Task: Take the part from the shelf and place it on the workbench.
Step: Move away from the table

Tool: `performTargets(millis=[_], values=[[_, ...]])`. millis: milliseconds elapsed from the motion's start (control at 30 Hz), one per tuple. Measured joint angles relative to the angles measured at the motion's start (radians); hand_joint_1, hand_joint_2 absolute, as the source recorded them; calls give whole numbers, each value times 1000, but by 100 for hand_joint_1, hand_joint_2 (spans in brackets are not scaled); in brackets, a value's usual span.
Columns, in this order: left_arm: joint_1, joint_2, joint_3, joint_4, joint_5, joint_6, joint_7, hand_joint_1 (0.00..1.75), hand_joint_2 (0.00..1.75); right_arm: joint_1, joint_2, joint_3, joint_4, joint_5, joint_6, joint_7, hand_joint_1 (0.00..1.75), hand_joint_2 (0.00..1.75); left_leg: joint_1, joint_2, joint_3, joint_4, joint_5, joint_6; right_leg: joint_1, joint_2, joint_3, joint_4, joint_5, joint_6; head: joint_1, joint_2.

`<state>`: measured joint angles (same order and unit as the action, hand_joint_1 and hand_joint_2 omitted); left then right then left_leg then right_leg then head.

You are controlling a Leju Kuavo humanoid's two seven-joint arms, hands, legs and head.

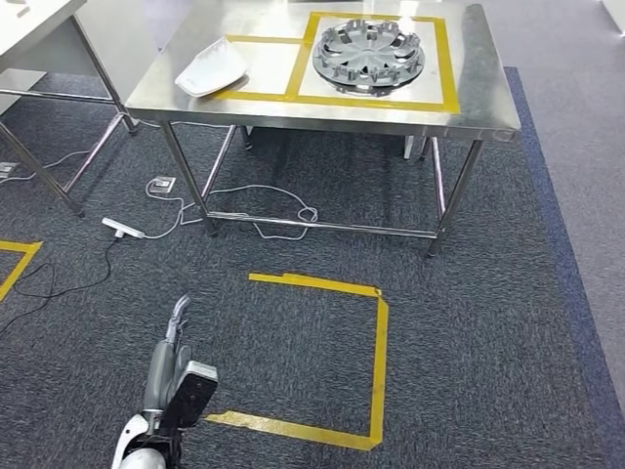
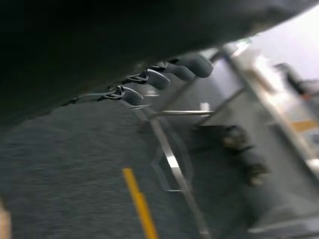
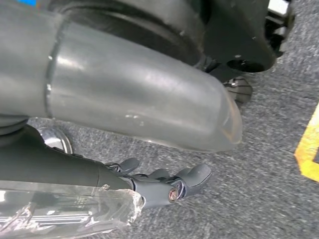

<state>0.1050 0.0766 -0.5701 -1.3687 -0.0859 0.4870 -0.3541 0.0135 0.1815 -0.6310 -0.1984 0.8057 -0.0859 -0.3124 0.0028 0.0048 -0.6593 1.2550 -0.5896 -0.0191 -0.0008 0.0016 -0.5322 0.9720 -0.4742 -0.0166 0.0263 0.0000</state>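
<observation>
The steel workbench (image 1: 479, 88) stands ahead, marked with yellow tape frames. A white curved part (image 1: 212, 66) lies in the left frame and a silver wheel cover (image 1: 367, 54) in the right frame. My left hand (image 1: 171, 363) hangs low over the carpet, well short of the bench, with its fingers (image 2: 156, 78) slightly apart and nothing in them. My right hand (image 3: 165, 186) also hangs by my side above the carpet, fingers stretched out and holding nothing.
A yellow tape square (image 1: 380, 362) marks the dark carpet in front of the bench. Cables and a power strip (image 1: 121, 229) lie under the bench's left side. A second steel table (image 1: 44, 20) stands at far left.
</observation>
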Motion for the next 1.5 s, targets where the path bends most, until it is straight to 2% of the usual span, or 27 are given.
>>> performTargets(millis=[33, 100, 167, 267, 300, 367, 433, 467, 500, 533, 600, 667, 767, 833, 933, 967, 1000, 1033, 1100, 1133, 1200, 1267, 1333, 1367, 1433, 1467, 1500], values=[[1, 0, 8, 32, 5, 6, 2, 0, 0, 2, -1, 0, 0, 0, 1, -1, 0, 0, 1, -1, 26, -42, 28, 1, 0, 2, -3, 3, 1, 1, 0, 0], [2, 0, 20, 82, 11, 9, 3, 0, 0, 3, -2, -1, 0, 0, 2, -3, 0, 0, 1, -7, 98, -169, 85, 7, 2, 7, -10, 12, 2, 5, 0, 0], [2, -2, 28, 113, 13, 10, 3, 0, 0, 1, -2, -1, 0, 0, 2, -4, 0, 0, 0, -14, 133, -246, 100, 16, 6, 11, -22, 21, 4, 14, 1, 0], [2, -6, 36, 160, 20, 9, 19, 0, 0, 3, -3, -3, 0, 0, 2, -4, 0, 0, -1, -11, 130, -262, 102, 34, 4, 12, -35, 26, 8, 32, 1, 0], [1, -9, 39, 180, 22, 8, 27, 0, 0, 3, -4, -4, 0, -1, 2, -4, 0, 0, 0, -9, 129, -265, 107, 41, 3, 11, -43, 39, -3, 37, 3, 0], [-1, -14, 43, 231, 28, 4, 40, 0, 0, 4, -6, -5, 1, -2, 2, -4, 0, 0, 3, -2, 125, -269, 114, 52, -1, 8, -83, 124, -59, 46, 8, 0], [-2, -18, 46, 292, 31, -1, 63, 0, 0, 4, -7, -6, 1, -4, 2, -4, 0, 0, 2, 6, 118, -269, 118, 56, -3, 7, -139, 256, -124, 54, 11, 0], [-4, -19, 47, 328, 30, -1, 79, 0, 0, 4, -7, -6, 1, -5, 2, -3, 0, 0, 2, 10, 114, -268, 120, 56, -4, 7, -155, 297, -138, 56, 11, 0], [-6, -19, 49, 368, 29, 1, 96, 0, 0, 5, -7, -6, 1, -7, 2, -1, 0, 0, 2, 14, 112, -268, 121, 55, -5, 6, -152, 301, -132, 58, 11, 0], [-8, -20, 50, 412, 28, 5, 108, 0, 0, 6, -8, -7, 1, -8, 2, 1, 0, 0, 2, 17, 112, -268, 123, 53, -7, 5, -128, 264, -109, 58, 11, 0], [-17, -20, 53, 507, 29, 12, 111, 0, 0, 5, -10, -8, 2, -10, 2, 4, 0, 0, 0, 22, 111, -266, 124, 48, -8, -7, -45, 123, -53, 56, 12, 0], [-26, -21, 57, 597, 32, 18, 100, 0, 0, 3, -11, -10, 2, -12, 2, 6, 0, 0, -4, 26, 109, -264, 125, 38, -6, -15, 5, 27, -30, 48, 9, 0], [-41, -25, 67, 707, 54, 21, 119, 0, 0, 7, -15, -13, 2, -15, 12, 9, 0, 0, -2, 27, 108, -263, 127, 20, -3, -12, 8, 13, -27, 31, 7, 0], [-47, -33, 86, 793, 89, 21, 119, 0, 0, 8, -19, -15, 2, -16, 22, 11, 0, 0, 2, 19, 95, -228, 95, 9, -5, -7, 11, 8, -19, 16, 5, 0], [-48, -44, 113, 911, 120, 19, 87, 0, 0, 10, -23, -15, 2, -16, 31, 11, 0, 0, 5, 7, 23, -52, -7, 1, -3, 3, 8, 7, -11, 4, 1, 0], [-49, -47, 119, 939, 125, 19, 85, 0, 0, 11, -24, -16, 2, -16, 32, 12, 0, 0, 5, 6, 3, -4, -23, 0, -2, 7, 6, 8, -11, 4, 1, 0], [-50, -50, 125, 964, 131, 19, 88, 0, 0, 13, -25, -16, 2, -17, 32, 12, 0, 0, 5, 6, -3, 14, -20, 1, -1, 10, 6, 9, -11, 3, 1, 0], [-53, -53, 133, 989, 141, 19, 97, 0, 0, 14, -25, -16, 2, -17, 31, 14, 0, 0, 5, 5, 9, -7, 3, 3, 0, 14, 6, 9, -11, 4, 1, 0], [-59, -60, 150, 1040, 164, 22, 130, 0, 0, 14, -25, -17, 2, -17, 30, 17, 0, 0, 5, -8, 69, -126, 71, 10, 0, 25, 7, 12, -11, 5, 1, 0], [-59, -64, 159, 1064, 173, 26, 146, 0, 0, 14, -25, -18, 2, -18, 29, 19, 0, 0, 5, -18, 100, -188, 94, 13, 2, 32, 5, 15, -12, 7, 1, 0], [-58, -70, 175, 1107, 188, 39, 164, 0, 0, 13, -26, -20, 2, -18, 28, 23, 0, 0, 5, -32, 127, -250, 104, 19, 3, 43, -3, 21, -11, 17, 1, 0], [-58, -78, 190, 1142, 198, 50, 171, 0, 0, 17, -27, -22, 2, -18, 27, 26, 0, 0, 4, -26, 127, -258, 104, 27, 1, 49, -13, 22, -9, 30, 1, 0], [-58, -85, 201, 1165, 203, 57, 174, 0, 0, 21, -30, -23, 2, -18, 27, 29, 0, 0, 6, -16, 126, -266, 110, 39, -1, 39, -31, 51, -30, 40, 3, 0], [-59, -87, 205, 1173, 204, 59, 175, 0, 0, 21, -31, -23, 2, -18, 27, 30, 0, 0, 8, -10, 126, -269, 113, 45, -2, 30, -52, 95, -56, 45, 5, 0], [-61, -93, 211, 1189, 212, 63, 170, 0, 0, 19, -31, -23, 2, -18, 27, 31, 0, 0, 7, 4, 122, -269, 115, 48, -3, 14, -112, 226, -122, 53, 9, 0], [-62, -97, 216, 1198, 219, 66, 162, 0, 0, 19, -31, -23, 2, -17, 27, 32, 0, 0, 6, 13, 121, -269, 115, 49, -4, 11, -137, 282, -144, 55, 9, 0], [-63, -101, 222, 1206, 227, 71, 149, 0, 0, 21, -32, -23, 2, -16, 28, 33, 0, 0, 6, 21, 120, -269, 115, 49, -4, 9, -147, 308, -147, 57, 9, 0]])
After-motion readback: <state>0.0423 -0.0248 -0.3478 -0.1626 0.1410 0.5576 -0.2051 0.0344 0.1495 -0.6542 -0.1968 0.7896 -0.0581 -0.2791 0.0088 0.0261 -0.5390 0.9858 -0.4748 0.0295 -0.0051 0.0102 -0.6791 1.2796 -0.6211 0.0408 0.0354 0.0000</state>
